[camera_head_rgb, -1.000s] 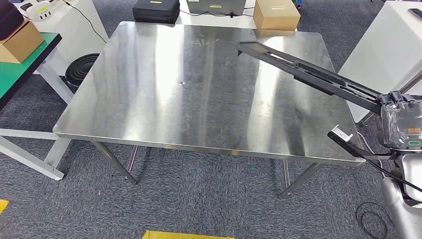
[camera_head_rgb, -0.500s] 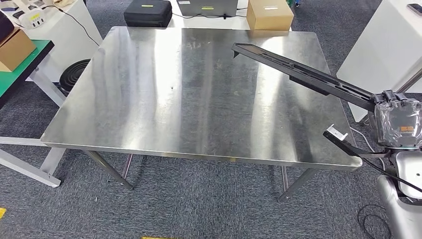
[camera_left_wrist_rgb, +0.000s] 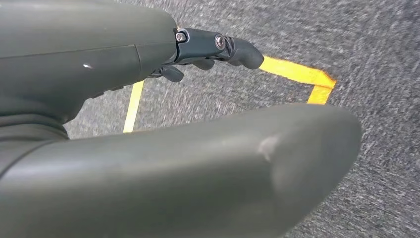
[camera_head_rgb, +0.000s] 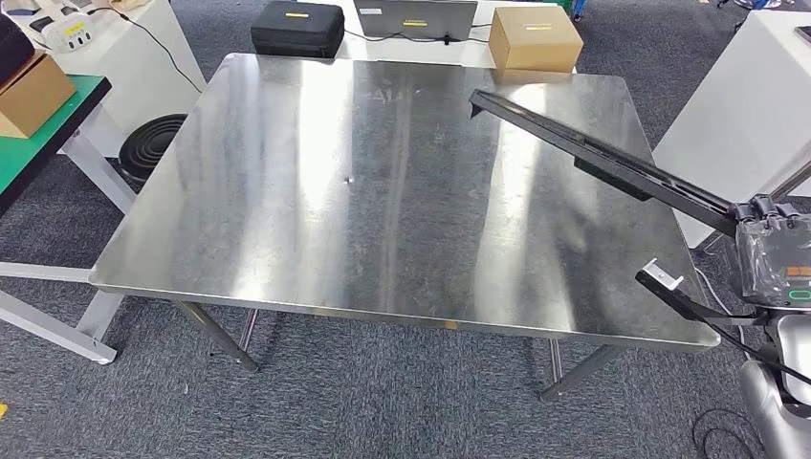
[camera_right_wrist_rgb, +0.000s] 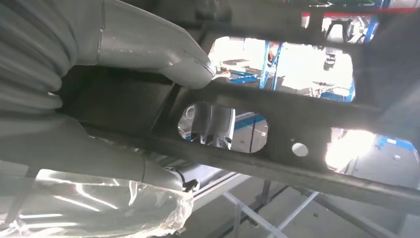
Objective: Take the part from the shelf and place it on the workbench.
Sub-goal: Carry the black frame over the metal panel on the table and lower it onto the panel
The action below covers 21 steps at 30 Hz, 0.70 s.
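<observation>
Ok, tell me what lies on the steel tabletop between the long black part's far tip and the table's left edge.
Nothing: in the head view the steel tabletop is bare from the long black part leftward.

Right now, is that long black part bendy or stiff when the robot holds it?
Probably stiff: the part stays straight though the right hand holds just one end. It looks lightish, with cutout holes. Being so long, it may swing or tip easily over the workbench.

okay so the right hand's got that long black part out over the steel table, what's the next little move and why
Probably lower the right hand so the long black part settles flat on the steel workbench. The part slants across the table's right side, its far end seemingly just above the surface, and the metal beneath looks bare. The left hand hangs over carpet holding nothing.
</observation>
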Each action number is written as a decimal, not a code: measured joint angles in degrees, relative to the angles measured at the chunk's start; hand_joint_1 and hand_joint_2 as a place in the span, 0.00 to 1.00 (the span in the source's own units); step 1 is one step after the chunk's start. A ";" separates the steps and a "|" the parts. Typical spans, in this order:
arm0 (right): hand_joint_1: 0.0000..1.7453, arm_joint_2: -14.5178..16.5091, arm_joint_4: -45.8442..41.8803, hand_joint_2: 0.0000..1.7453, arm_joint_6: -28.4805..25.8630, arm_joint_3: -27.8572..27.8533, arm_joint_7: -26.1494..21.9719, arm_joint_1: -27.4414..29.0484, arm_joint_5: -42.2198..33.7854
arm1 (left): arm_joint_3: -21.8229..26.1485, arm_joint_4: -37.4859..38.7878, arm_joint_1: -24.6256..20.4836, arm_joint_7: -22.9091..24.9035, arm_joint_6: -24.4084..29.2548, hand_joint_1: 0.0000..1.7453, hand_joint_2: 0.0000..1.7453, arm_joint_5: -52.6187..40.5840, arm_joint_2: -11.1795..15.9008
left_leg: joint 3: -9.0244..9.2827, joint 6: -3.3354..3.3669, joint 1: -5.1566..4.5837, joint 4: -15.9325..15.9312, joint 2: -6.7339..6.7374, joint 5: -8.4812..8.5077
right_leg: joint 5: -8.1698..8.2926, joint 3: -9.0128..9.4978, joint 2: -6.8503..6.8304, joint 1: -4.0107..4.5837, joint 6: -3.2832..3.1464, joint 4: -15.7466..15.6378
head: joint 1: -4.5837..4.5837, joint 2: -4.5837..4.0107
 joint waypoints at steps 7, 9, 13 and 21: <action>1.00 0.59 2.98 1.00 -0.67 -0.50 -0.17 -0.15 3.02 | -0.01 -0.01 -0.26 0.12 -2.19 0.00 0.00 -0.01 -0.06 | -0.52 -1.60 -0.48 3.07 -0.05 -2.62 | 4.30 4.98 0.15 -0.50 -0.72 -10.10 | -0.43 0.00; 1.00 0.93 5.89 1.00 -2.04 -0.40 -0.10 -1.24 6.30 | -0.01 -0.02 -0.32 -0.14 -2.78 0.00 0.00 -0.23 -0.02 | -1.91 -2.39 -0.06 6.39 0.01 -4.67 | 4.13 5.34 0.24 -0.83 -1.18 -10.12 | -0.51 0.00; 1.00 1.94 11.62 1.00 -4.16 -0.13 -0.08 -3.04 9.35 | -0.03 -0.01 -0.40 -0.60 -3.23 0.00 0.00 -0.49 -0.06 | -9.54 -3.39 0.71 19.58 0.07 -9.35 | 3.85 5.60 0.27 -0.43 -1.71 -10.13 | -0.61 0.00; 1.00 3.76 24.55 1.00 -9.87 5.93 7.20 -9.77 11.73 | 0.00 -0.21 -0.70 -1.41 -4.88 0.00 0.00 -0.58 0.58 | -3.44 2.09 -1.56 2.93 0.68 0.21 | 3.73 6.00 0.66 0.33 -1.58 -10.74 | -0.48 0.00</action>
